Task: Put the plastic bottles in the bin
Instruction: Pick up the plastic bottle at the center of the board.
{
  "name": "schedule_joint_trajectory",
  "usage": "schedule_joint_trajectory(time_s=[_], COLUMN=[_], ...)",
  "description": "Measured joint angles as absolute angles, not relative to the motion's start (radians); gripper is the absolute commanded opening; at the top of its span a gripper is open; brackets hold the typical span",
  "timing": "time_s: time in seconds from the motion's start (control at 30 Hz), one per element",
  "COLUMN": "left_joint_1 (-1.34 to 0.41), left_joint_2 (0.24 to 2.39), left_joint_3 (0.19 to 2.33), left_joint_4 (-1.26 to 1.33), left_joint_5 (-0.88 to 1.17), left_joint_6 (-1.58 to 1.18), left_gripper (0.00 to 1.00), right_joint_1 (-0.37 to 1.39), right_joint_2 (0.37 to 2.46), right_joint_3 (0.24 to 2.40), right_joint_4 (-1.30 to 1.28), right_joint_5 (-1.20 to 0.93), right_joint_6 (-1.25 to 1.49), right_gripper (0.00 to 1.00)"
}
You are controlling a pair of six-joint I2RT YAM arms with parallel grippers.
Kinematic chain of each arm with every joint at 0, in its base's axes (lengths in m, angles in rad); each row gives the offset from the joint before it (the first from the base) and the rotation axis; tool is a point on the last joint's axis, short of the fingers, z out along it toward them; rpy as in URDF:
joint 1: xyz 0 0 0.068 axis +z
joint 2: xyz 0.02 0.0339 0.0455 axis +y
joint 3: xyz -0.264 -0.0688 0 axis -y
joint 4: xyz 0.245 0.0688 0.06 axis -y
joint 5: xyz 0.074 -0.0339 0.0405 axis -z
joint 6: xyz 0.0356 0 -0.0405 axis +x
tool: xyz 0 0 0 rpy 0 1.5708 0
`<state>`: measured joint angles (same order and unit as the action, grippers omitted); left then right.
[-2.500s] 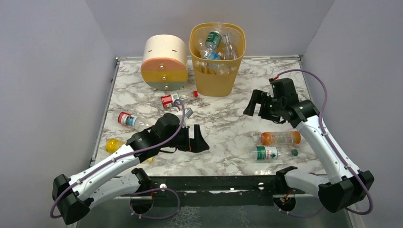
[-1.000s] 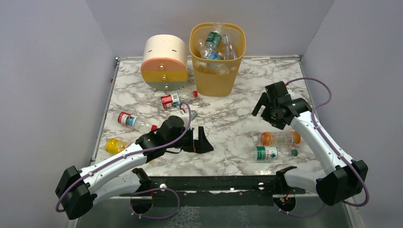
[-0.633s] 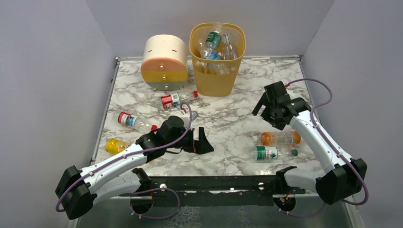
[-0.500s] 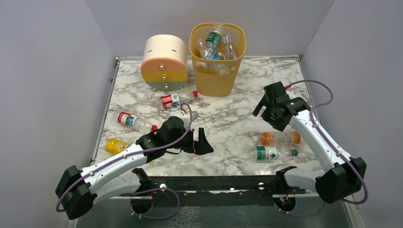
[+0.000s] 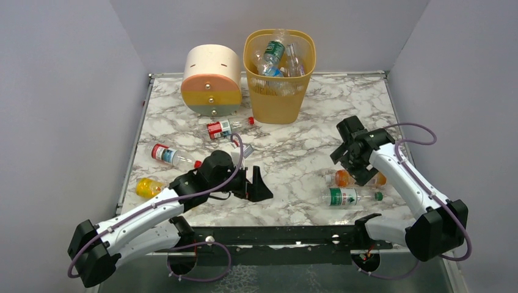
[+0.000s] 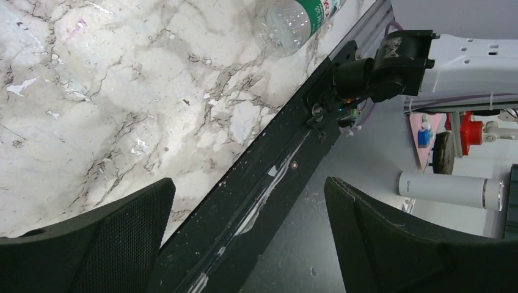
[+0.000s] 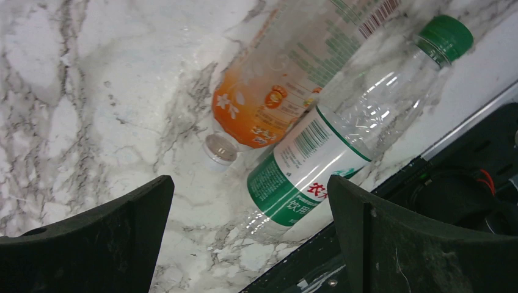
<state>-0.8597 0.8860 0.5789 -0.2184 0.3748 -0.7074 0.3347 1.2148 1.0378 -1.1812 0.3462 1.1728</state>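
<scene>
Orange bottle | right gripper now lowered above it, jaws apart, empty | left gripper open and empty over bare table

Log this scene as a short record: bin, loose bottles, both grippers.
bin: yellow-orange, far side, bottles piled inside to the rim
drawer unit: round, beside the bin
left-side bottles: red-label bottle, red-capped bottle, yellow bottle, all lying
right-side bottles: orange bottle and green-label bottle, lying side by side
left gripper: open, empty, over bare table
right gripper: open, empty, above the orange bottle
</scene>
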Motion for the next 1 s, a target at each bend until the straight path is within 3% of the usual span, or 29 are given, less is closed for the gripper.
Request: schedule_joint_trajectory(time_s=[0.27, 0.77, 1.0], left_joint_1=[-0.860, -0.859, -0.859], left_joint_2=[0.836, 0.895, 0.785], left_joint_3=[0.574, 0.638, 0.662], left_joint_4=[-0.234, -0.315, -0.380], left_joint_5=[0.379, 0.397, 0.394], left_joint_6=[-0.692, -0.665, -0.672], left_gripper=[0.99, 0.99, 0.99], right_joint_1=[0.335, 0.325, 0.310], right_joint_2=[1.212, 1.440, 1.449], right_joint_3=[0.947, 0.992, 0.993], right_joint_4=[-1.214, -1.176, -1.171], right_joint_5=[0.351, 0.367, 0.399], right_joint_6=[1.351, 1.541, 1.594], right_gripper=[0.99, 1.00, 0.99])
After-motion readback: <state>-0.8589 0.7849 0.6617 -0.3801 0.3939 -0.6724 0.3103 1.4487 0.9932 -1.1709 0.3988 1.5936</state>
